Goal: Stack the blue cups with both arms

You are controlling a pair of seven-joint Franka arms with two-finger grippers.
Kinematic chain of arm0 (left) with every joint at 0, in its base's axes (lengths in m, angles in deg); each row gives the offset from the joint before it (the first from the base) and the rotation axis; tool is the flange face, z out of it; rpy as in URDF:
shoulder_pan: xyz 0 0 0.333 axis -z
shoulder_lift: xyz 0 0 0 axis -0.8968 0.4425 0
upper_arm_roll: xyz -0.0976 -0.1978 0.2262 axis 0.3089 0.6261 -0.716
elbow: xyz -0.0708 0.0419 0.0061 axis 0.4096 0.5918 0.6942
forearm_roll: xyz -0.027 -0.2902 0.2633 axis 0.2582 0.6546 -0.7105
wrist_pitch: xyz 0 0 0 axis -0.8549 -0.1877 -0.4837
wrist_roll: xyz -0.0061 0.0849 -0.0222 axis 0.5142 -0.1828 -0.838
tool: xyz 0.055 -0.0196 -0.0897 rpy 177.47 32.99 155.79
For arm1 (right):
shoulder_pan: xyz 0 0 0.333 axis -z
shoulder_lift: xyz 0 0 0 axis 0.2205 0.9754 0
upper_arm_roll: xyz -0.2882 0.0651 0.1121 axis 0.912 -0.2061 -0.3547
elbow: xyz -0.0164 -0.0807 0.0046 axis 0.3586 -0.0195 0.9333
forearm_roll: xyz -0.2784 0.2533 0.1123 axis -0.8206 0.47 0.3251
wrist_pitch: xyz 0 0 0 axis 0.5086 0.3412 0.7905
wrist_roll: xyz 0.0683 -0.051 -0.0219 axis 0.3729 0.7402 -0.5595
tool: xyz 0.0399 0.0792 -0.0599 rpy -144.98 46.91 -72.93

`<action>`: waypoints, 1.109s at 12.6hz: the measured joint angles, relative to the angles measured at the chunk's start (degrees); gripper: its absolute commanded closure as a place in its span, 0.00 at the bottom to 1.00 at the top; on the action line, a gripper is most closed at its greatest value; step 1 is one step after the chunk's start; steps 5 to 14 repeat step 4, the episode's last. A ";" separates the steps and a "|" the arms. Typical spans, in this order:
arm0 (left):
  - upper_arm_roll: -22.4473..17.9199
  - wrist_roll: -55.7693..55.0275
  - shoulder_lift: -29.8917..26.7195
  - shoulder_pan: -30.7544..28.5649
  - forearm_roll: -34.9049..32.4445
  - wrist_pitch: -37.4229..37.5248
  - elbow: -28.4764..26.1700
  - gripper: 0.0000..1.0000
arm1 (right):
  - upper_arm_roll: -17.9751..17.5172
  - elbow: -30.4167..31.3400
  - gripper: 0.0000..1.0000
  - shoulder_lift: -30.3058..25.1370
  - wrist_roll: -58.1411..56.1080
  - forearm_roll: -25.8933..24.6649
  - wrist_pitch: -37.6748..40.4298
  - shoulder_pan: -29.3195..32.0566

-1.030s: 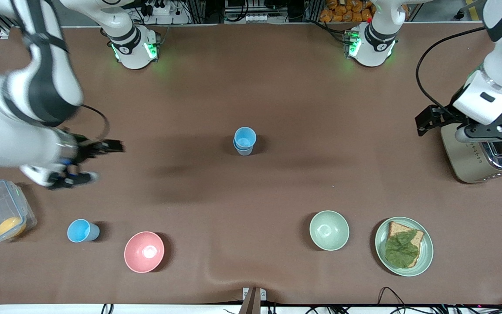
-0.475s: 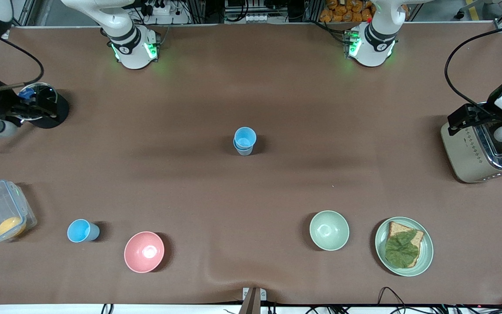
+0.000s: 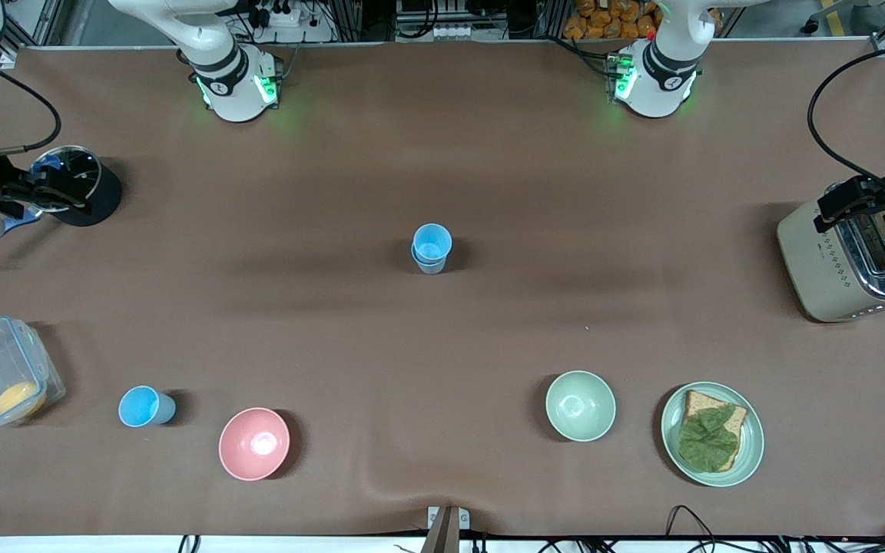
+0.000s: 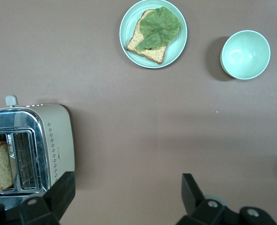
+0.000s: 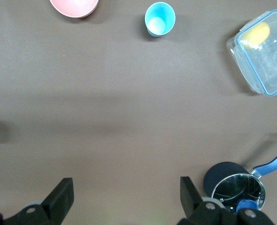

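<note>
A bright sky-blue cup sits nested in a paler grey-blue cup (image 3: 432, 248) at the middle of the table. A second sky-blue cup (image 3: 147, 406) stands alone near the front camera, toward the right arm's end, and it also shows in the right wrist view (image 5: 159, 18). My right gripper (image 5: 126, 194) is open and empty, high above the table beside the black saucepan (image 3: 77, 188). My left gripper (image 4: 127, 192) is open and empty, high beside the toaster (image 3: 846, 265). Both grippers are well away from the cups.
A pink bowl (image 3: 254, 443) stands beside the lone cup. A clear container (image 3: 1, 380) holds something yellow. A green bowl (image 3: 580, 405) and a plate with bread and lettuce (image 3: 750, 453) sit toward the left arm's end. The toaster holds a bread slice (image 4: 0, 166).
Both arms have drawn back toward their ends of the table. The right gripper went from near the clear container to the saucepan. The left gripper slid farther out over the toaster. The cups stayed put.
</note>
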 measured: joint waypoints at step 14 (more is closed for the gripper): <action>-0.80 0.67 -0.02 0.26 0.00 2.87 2.15 0.00 | 0.03 0.12 0.00 -0.68 0.14 0.00 0.00 0.66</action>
